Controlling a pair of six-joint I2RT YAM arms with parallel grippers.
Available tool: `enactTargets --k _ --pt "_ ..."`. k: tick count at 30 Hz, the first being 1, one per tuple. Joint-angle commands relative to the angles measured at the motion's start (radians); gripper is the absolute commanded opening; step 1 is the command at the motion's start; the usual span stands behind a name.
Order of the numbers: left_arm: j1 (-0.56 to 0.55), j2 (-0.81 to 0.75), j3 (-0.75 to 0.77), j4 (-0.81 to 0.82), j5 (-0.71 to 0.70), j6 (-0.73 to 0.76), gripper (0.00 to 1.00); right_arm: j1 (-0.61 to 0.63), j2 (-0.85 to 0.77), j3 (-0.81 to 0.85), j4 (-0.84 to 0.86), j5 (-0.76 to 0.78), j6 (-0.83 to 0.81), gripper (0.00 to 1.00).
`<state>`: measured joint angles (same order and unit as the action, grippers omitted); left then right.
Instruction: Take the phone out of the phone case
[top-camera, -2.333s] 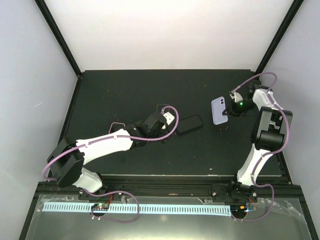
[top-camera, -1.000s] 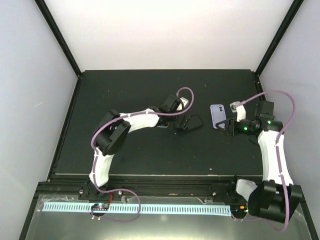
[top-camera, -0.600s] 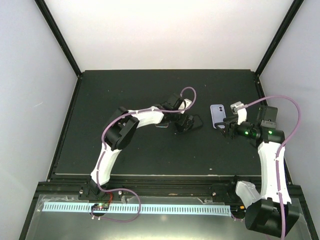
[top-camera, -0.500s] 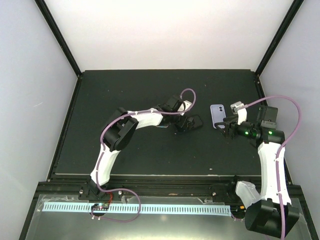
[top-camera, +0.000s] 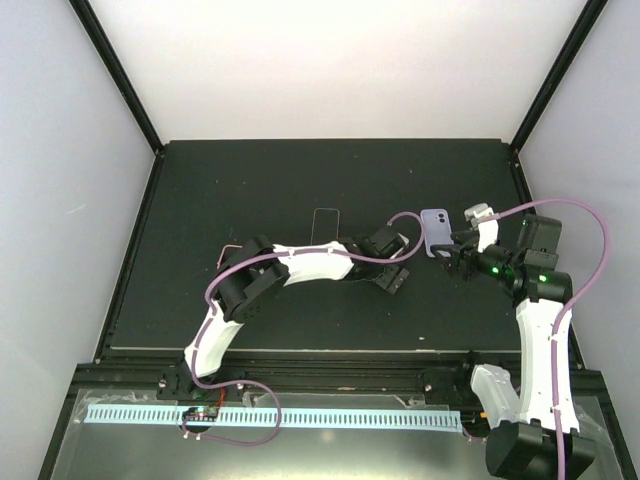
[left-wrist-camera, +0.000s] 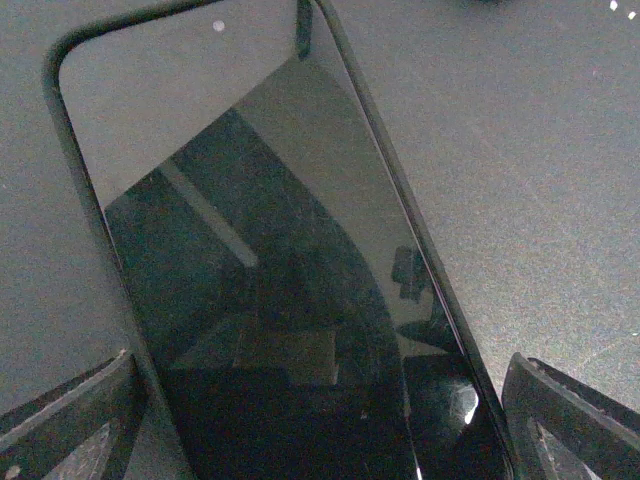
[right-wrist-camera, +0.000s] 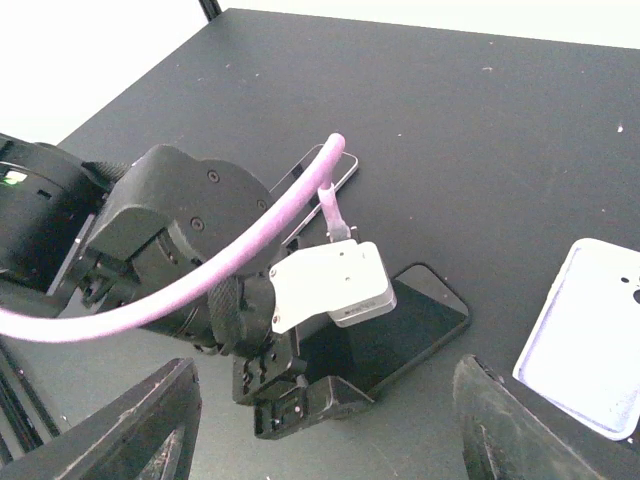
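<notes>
The slim black glossy phone lay bare on the dark bench, straddled by the wide-open, empty left hand, while the lilac soft phone case sat apart near the open right hand (extraction looked done).

phone: black, glass up, flat on dark counter | left tool: spread wide, one finger beside each long edge

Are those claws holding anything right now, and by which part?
Nothing looks gripped. The left gripper straddles one end of the black phone, jaws open; the right gripper hangs open and empty.
</notes>
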<state>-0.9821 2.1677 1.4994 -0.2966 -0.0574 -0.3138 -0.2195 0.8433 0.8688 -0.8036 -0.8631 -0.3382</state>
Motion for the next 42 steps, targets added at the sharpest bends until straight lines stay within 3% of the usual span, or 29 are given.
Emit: enactTargets --k 1,9,17,22,25,30,42 --pt "0.012 0.081 0.107 -0.224 -0.116 -0.055 0.99 -0.001 0.009 0.005 0.019 0.049 0.006 0.69" --pt "0.043 0.24 0.407 -0.395 -0.119 -0.047 0.99 -0.004 0.011 0.0 0.054 0.116 0.049 0.69" --pt "0.063 0.311 0.513 -0.443 -0.078 -0.035 0.99 -0.004 0.016 0.01 0.049 0.128 0.055 0.7" --pt "0.067 0.307 0.521 -0.485 -0.072 -0.012 0.88 -0.004 0.019 0.012 0.046 0.133 0.057 0.7" --pt "0.068 0.293 0.518 -0.527 -0.063 -0.006 0.75 -0.004 0.02 0.014 0.047 0.149 0.063 0.7" --pt "0.068 0.21 0.433 -0.532 -0.037 0.001 0.6 -0.005 0.019 0.01 0.055 0.159 0.068 0.7" --pt "0.069 -0.393 -0.047 -0.173 -0.029 -0.043 0.33 -0.005 0.031 -0.015 0.085 0.122 0.046 0.63"
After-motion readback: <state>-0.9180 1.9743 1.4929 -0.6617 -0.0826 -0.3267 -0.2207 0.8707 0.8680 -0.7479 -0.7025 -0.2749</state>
